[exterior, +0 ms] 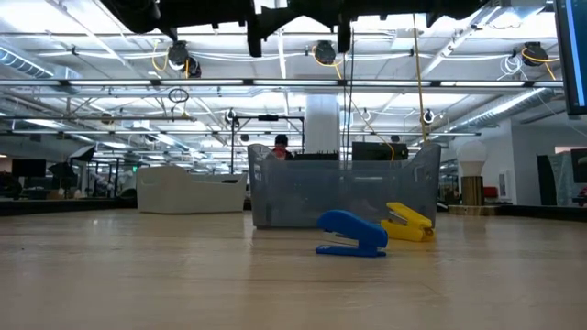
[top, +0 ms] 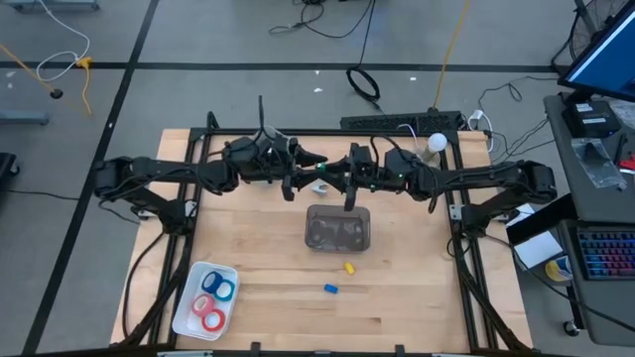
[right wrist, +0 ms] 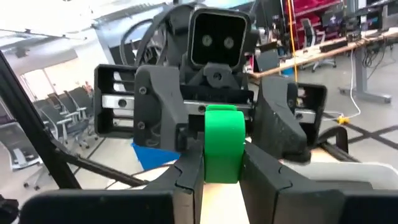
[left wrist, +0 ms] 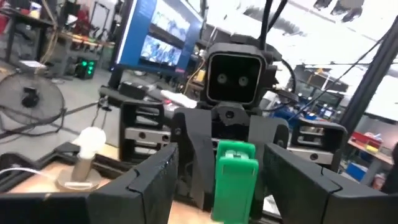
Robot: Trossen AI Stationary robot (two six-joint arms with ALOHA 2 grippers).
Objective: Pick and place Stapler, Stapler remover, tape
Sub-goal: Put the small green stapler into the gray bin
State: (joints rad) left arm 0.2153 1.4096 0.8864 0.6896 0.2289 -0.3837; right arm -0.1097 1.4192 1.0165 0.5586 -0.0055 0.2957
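Note:
A green stapler-like piece (top: 321, 185) is held high over the table's middle, just beyond a clear grey bin (top: 337, 228). My right gripper (right wrist: 222, 182) is shut on it. My left gripper (left wrist: 236, 193) faces it from the left, part open, with a finger on either side of the green piece (left wrist: 235, 171) and a gap to each. A small blue stapler (exterior: 353, 235) and a yellow one (exterior: 406, 223) lie on the table in front of the bin. Red, pink-red and blue tape rolls (top: 211, 302) lie in a white tray (top: 189, 315). My right gripper pinches the green piece by its two flat sides (right wrist: 224, 167) between its two fingers. The fingers come level from the table's right. The piece is lifted clear, well above the table, its free end pointing at my left gripper.
The white tray sits at the near left of the wooden table (top: 417, 307). The blue stapler (top: 330, 289) and the yellow one (top: 348, 267) lie near the middle, on the near side of the bin. A lamp-like white bulb (top: 437, 144) stands at the far right corner.

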